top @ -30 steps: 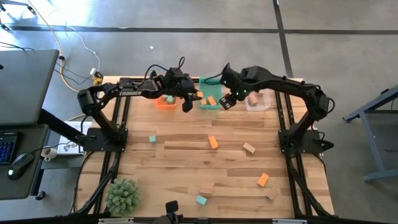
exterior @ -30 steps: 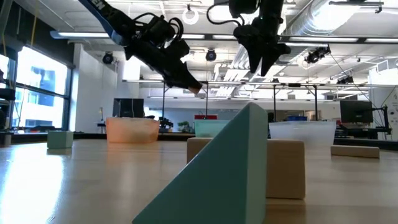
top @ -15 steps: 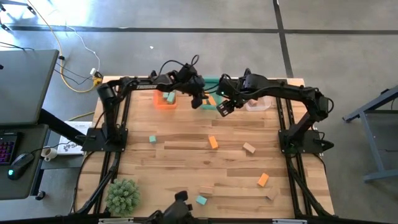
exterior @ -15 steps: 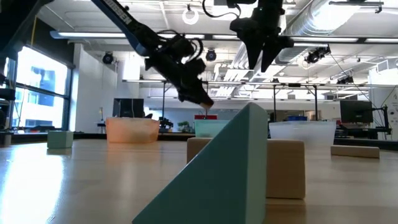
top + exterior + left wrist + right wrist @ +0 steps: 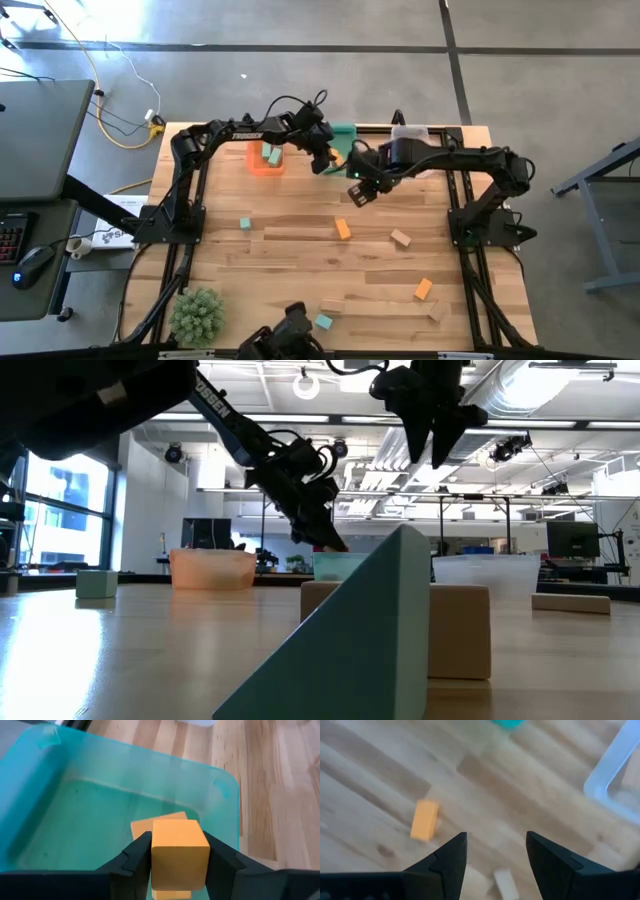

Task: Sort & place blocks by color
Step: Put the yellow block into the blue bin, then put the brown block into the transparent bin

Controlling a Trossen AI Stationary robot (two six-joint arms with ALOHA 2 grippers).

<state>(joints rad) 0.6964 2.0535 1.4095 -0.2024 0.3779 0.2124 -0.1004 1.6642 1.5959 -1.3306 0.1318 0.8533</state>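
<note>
High view, left gripper: upper centre of frame, over the teal bin; half a second back nearer the orange bin, now shifted right.
High view, right gripper: centre, lower in frame than a second ago, heading toward the orange bar on the tabletop.
High view, loose blocks: teal, orange and wood pieces unmoved across centre and lower frame.
Low view: left gripper dipped just above the teal bin; right gripper high at top right.
Left wrist view: fingers clamped on an orange cube, centre bottom, above the teal bin already holding an orange block.
Right wrist view: fingers spread, empty; orange bar left of centre.
Meaning: orange blocks go in the teal bin, orange cube about to drop there.
</note>
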